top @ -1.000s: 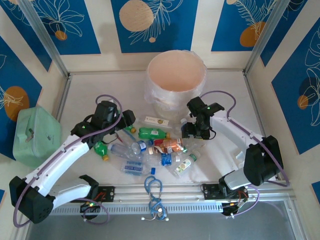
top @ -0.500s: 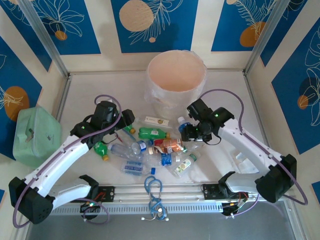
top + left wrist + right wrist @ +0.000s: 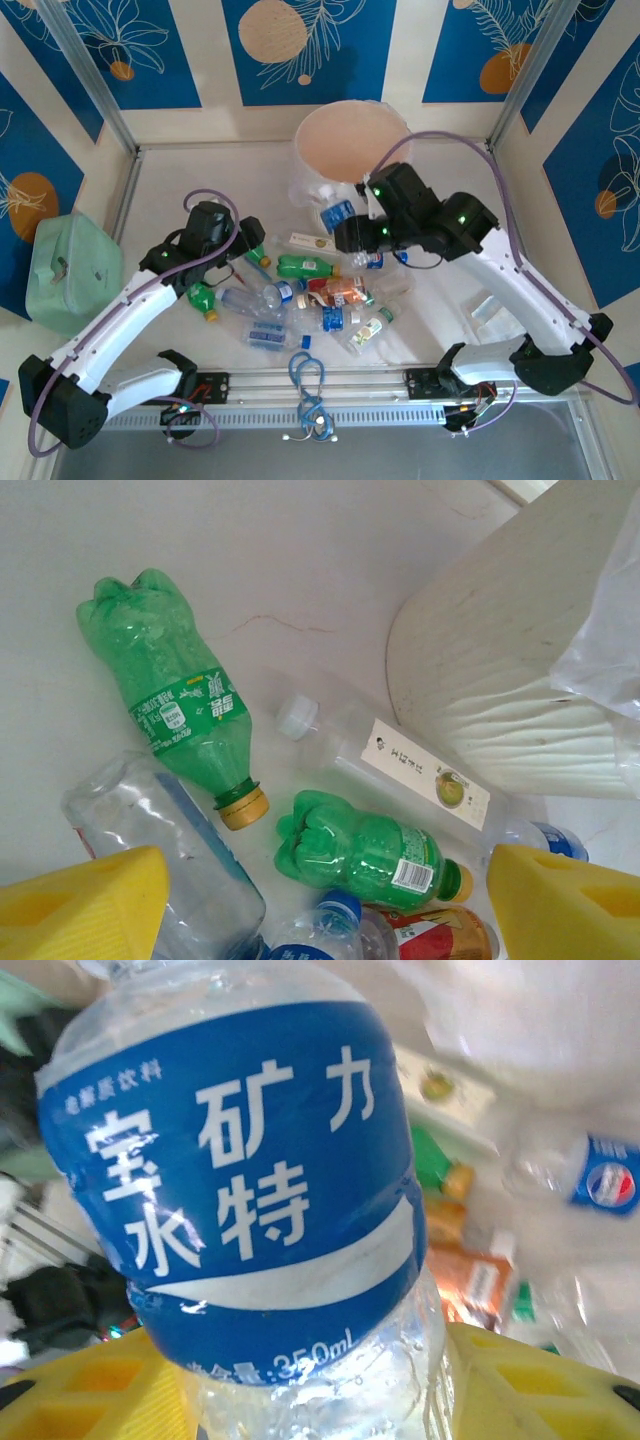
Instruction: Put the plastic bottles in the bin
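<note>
On the left side of the counter (image 3: 170, 180), the left hand (image 3: 243, 243) hung over the far-left edge of the heap. Its fingers (image 3: 80, 905) were spread apart with nothing between them. Below it lay a larger green bottle (image 3: 180, 700) and a smaller green bottle (image 3: 370, 855). A long clear bottle (image 3: 400, 765) lay just beside the bin's wall.

Toward the middle, the heap of bottles (image 3: 310, 295) covered the counter between the two arms, with roughly a dozen clear, green and orange-labelled ones left to move.

Further right, the right hand (image 3: 352, 236) was clamped on a blue-labelled bottle (image 3: 250, 1190), whose sides were pressed between the yellow fingers (image 3: 540, 1390). Seen from above, that bottle sat against the near side of the bin (image 3: 298, 140), not yet over its mouth.

What showed of the bin's inside looked bare, though the right arm hid part of it. By my reading the job was barely begun. One bottle was in transit and needed carrying over the rim and letting go, and all the others were waiting on the counter.
</note>
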Available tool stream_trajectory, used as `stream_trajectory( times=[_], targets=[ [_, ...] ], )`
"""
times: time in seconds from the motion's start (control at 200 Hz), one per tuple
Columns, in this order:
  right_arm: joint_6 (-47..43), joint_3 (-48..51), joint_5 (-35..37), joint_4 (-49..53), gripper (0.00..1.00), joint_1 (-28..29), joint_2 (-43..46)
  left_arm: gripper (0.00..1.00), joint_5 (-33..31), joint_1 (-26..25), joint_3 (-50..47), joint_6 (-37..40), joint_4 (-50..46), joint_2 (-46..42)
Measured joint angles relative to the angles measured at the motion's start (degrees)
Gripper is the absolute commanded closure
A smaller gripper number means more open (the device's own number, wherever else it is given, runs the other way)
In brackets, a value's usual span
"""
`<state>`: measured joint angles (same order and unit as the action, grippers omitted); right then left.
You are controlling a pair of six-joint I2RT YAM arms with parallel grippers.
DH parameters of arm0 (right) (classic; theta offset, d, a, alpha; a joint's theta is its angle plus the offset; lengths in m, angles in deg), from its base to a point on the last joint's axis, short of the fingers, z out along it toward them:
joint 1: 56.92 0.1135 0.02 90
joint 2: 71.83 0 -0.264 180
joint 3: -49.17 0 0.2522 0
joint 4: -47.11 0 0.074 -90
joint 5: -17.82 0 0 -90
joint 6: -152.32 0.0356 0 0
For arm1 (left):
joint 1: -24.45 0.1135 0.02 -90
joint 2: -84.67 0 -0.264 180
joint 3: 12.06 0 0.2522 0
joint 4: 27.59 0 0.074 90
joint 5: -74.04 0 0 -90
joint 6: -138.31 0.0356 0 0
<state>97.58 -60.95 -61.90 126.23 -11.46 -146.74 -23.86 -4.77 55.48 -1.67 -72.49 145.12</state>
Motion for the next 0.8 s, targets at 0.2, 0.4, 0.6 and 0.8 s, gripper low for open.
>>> stream_trajectory(
  times=[0.2,0.4,0.6,0.8],
  targets=[
    [-0.76,-18.05,-1.14,-1.05,0.44,-6.01,-9.05,0.17,0.90,1.25,-0.35,-1.05,0.00,0.00],
    [0.52,-30.91,-2.91,-1.46,0.44,-15.67,-18.84,0.18,4.11,2.49,-0.81,-3.74,0.59,1.68],
    [2.32,-36.48,-6.14,-1.49,0.44,-22.10,-27.34,0.19,6.47,2.75,-0.76,-6.23,1.51,5.09],
    [3.10,-36.81,-6.88,-0.63,0.28,-23.43,-31.08,0.19,7.45,2.78,-0.04,-7.41,1.53,6.82]
  ],
)
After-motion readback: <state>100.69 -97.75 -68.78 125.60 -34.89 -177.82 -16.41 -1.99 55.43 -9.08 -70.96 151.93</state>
